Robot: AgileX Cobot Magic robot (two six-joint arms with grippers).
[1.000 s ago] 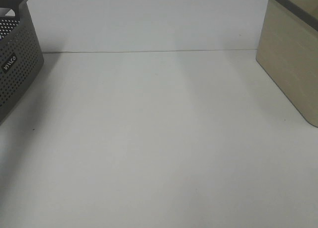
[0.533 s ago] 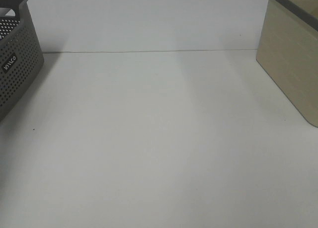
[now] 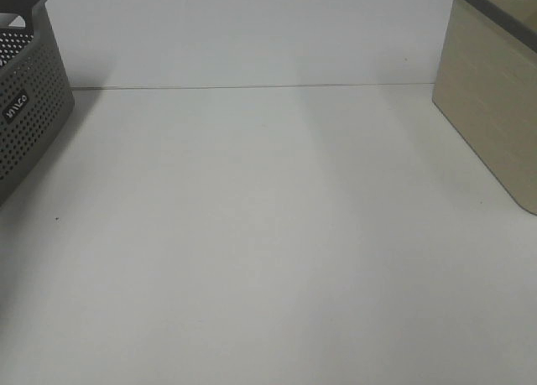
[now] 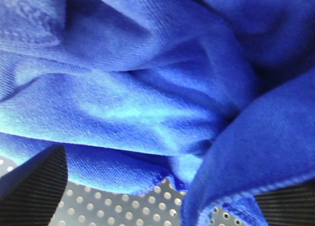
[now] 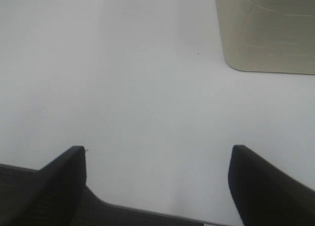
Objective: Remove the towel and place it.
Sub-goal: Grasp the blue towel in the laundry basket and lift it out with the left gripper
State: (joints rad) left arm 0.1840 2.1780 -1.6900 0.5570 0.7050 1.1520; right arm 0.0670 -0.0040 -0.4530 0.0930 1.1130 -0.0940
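Nothing moved on counter (image 3: 268, 234) since earlier frame. Towel (image 4: 147, 88) bunched in grey perforated basket (image 3: 25, 108), left edge of overhead frame. Left tool (image 4: 160, 194) spread wide over it; right tool (image 5: 157, 181) open, empty. Risk: pinching one fold, towel drags basket on lift.

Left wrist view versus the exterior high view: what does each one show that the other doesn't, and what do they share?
Only the left wrist view shows the blue towel, bunched, with the left gripper open over it. Of the two, only the exterior high view shows the white table and the beige box at right. Both show perforated grey plastic, probably the same basket.
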